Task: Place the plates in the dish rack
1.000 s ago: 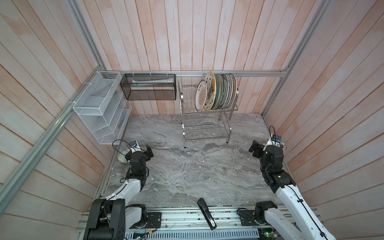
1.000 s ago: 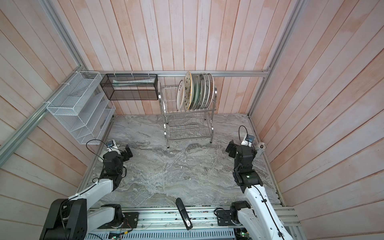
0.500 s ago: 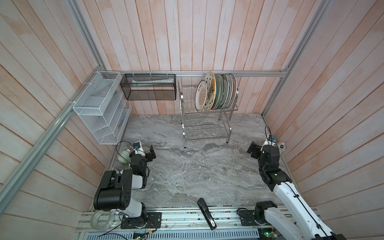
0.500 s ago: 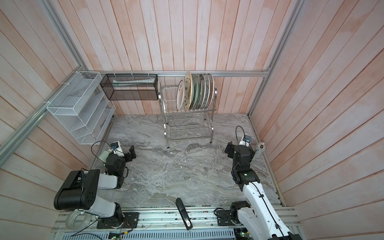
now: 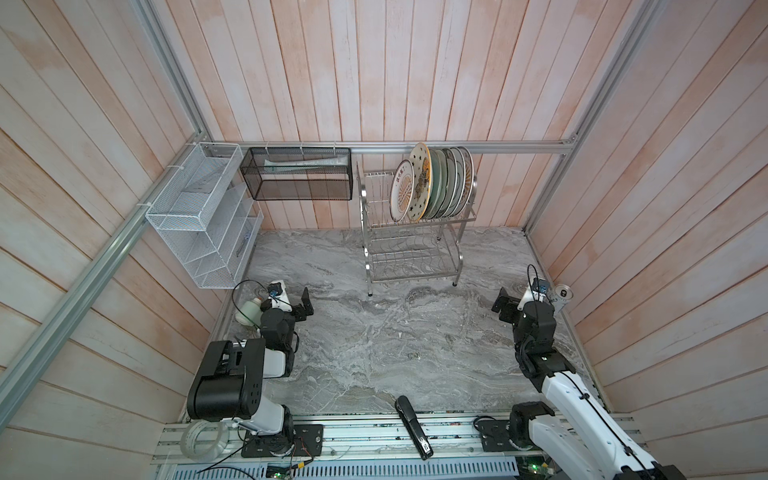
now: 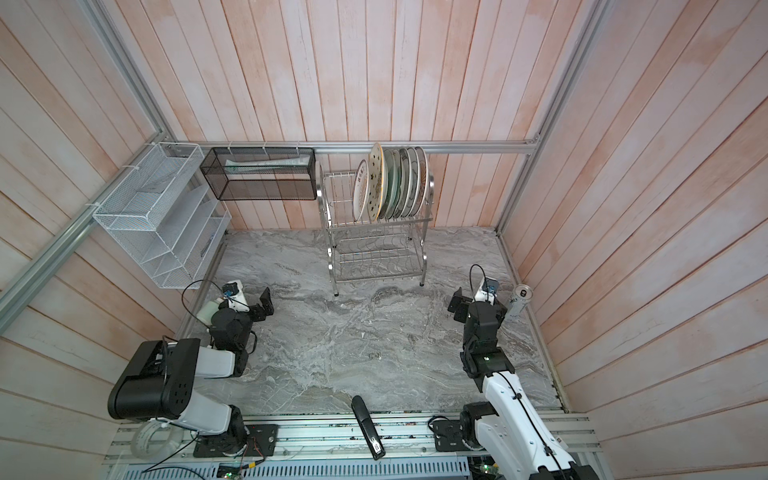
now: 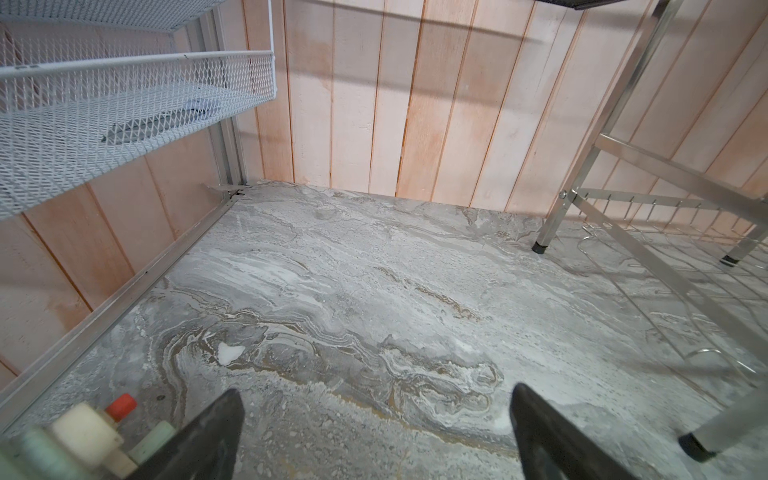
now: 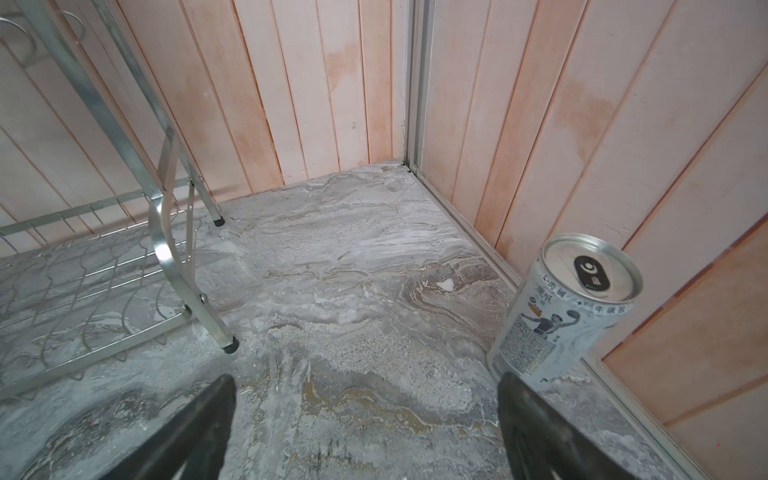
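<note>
Standing on edge in a tight row, the plates (image 5: 432, 185) fill the right part of the upper shelf of the dish rack (image 5: 409, 257). Their front faces show an orange sunburst and black stars. The rack sits on the grey marbled table (image 5: 374, 340) against the back wall.

Both robot arms crouch low at the table's sides, well apart from the rack. The left gripper (image 7: 374, 397) holds its jaws wide over bare tabletop, gripping nothing, with a pale bottle (image 5: 248, 311) near it by the left wall. The right gripper (image 8: 365, 378) is spread just as wide and holds nothing. An upright drink can (image 8: 561, 316) stands just beside one of its fingers, by the right wall.

A white mesh shelf unit (image 5: 199, 220) and a black mesh basket (image 5: 297, 174) hang left of the rack. A black stapler (image 5: 411, 428) lies at the table's front edge.
</note>
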Robot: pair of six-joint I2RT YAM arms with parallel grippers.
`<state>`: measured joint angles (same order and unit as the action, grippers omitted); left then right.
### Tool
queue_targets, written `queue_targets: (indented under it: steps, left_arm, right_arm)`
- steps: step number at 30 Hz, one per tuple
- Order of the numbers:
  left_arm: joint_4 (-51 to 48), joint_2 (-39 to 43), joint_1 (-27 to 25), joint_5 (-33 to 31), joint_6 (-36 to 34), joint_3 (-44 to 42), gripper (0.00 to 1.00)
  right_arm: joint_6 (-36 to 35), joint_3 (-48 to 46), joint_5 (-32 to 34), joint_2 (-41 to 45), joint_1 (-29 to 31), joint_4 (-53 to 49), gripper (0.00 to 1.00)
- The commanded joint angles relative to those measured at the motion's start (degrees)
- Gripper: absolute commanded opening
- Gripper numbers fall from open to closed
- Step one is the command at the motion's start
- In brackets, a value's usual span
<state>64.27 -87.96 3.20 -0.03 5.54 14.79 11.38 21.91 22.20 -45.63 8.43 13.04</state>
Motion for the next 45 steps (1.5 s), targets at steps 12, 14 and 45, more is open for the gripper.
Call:
queue_targets:
  steps: [12,14,45]
  left_arm:
    - [-1.32,-0.07,-2.35,-2.78,-3.78,1.86,1.0]
    - [-1.32,-0.13,-2.41,-2.86,-3.77,1.83,1.0]
    - [-1.34,-0.11,-2.69,-3.18,-3.94,1.85,1.0]
  right_arm:
    - [-8.07,-8.84,-6.5,-12.73,-3.58,28.66,0.98]
    - [-7.94,-9.0,-8.45,-16.42,-4.57,32.02,0.98]
    - [-8.96,-8.07,-20.92,-41.22,-11.59,55.96,0.98]
